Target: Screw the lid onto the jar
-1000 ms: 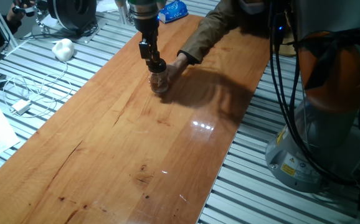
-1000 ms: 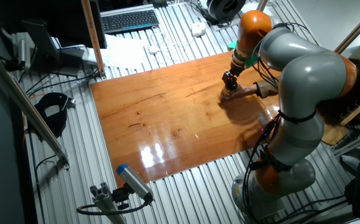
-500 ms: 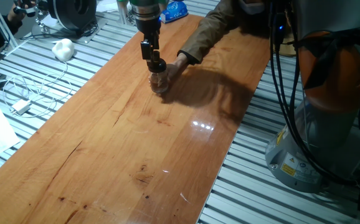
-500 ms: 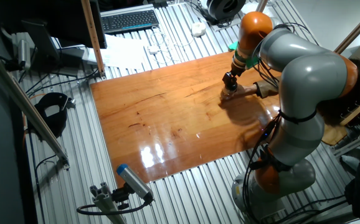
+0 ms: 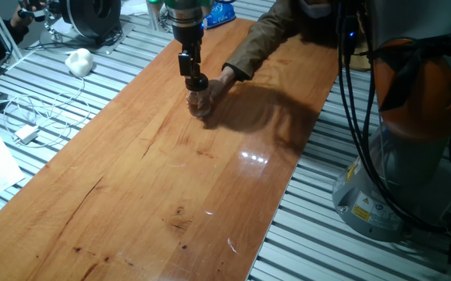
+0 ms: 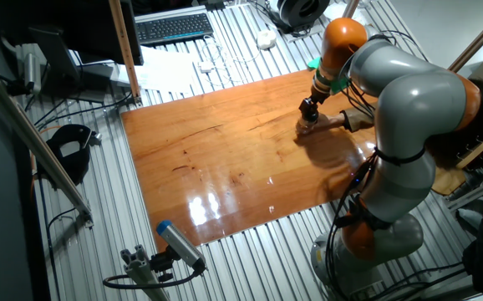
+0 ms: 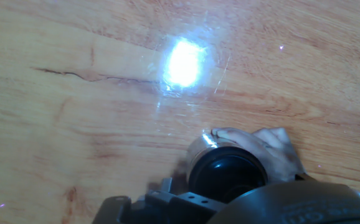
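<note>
1. My black two-finger gripper (image 5: 197, 80) points straight down over the far part of the long wooden table (image 5: 155, 179), right above the small clear glass jar (image 5: 200, 102).
2. The small black rounded lid (image 7: 228, 175) sits at the jar's mouth, directly under my fingertips; in the hand view it shows as a dark round disc ringed by the glass rim.
3. I cannot tell whether my fingers are clamped on the lid or only resting at it: in the fixed views the tip and the lid merge into one dark shape, and the hand view shows only the underside of my hand.
4. The jar stands upright on the table, near its far right edge as one fixed view shows it.
5. A person's hand (image 5: 219, 84) reaches in from the far side, in a brown sleeve (image 5: 261, 39), and its fingers wrap the jar's side; the hand view shows them pale against the glass (image 7: 270, 149).
6. In the other fixed view my grey and orange arm (image 6: 396, 92) bends over the table with the gripper (image 6: 307, 113) at the jar.
7. A bright glare spot (image 7: 183, 63) lies on the wood just beyond the jar.
</note>
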